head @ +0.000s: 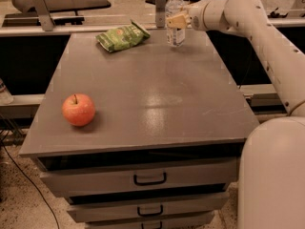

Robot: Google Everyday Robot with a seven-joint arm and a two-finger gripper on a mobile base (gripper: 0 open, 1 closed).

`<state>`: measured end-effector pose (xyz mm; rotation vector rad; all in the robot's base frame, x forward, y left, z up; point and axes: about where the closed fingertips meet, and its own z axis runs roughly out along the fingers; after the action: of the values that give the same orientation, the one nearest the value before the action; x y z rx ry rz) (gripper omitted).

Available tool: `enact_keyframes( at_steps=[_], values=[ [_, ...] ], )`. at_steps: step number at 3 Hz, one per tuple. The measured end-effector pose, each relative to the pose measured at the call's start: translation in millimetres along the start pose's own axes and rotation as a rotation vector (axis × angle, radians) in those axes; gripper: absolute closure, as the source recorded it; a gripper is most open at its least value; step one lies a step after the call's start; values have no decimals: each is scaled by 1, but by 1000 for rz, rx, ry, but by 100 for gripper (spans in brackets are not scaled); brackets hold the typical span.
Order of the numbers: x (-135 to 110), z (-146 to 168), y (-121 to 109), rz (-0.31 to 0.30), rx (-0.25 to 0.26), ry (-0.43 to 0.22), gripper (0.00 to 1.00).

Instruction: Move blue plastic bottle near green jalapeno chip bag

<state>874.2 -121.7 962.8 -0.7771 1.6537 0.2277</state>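
Observation:
The blue plastic bottle (175, 18) is a clear bottle with a white cap and white label. It stands upright at the far edge of the grey table (143, 89), a little right of centre. My gripper (177, 20) reaches in from the right and is shut on the bottle at mid-height. The green jalapeno chip bag (122, 36) lies flat on the table to the left of the bottle, a short gap between them.
A red-orange apple (78, 109) sits near the table's front left. A grey upright post (161, 6) stands just behind the bottle. Drawers (150, 179) are below the tabletop. My white arm (267, 37) spans the right side.

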Motion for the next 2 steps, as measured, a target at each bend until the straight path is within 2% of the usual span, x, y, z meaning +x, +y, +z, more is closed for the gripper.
enact_keyframes(
  at_steps=[2],
  values=[
    [-13, 31, 6, 75, -4, -50, 100]
  ],
)
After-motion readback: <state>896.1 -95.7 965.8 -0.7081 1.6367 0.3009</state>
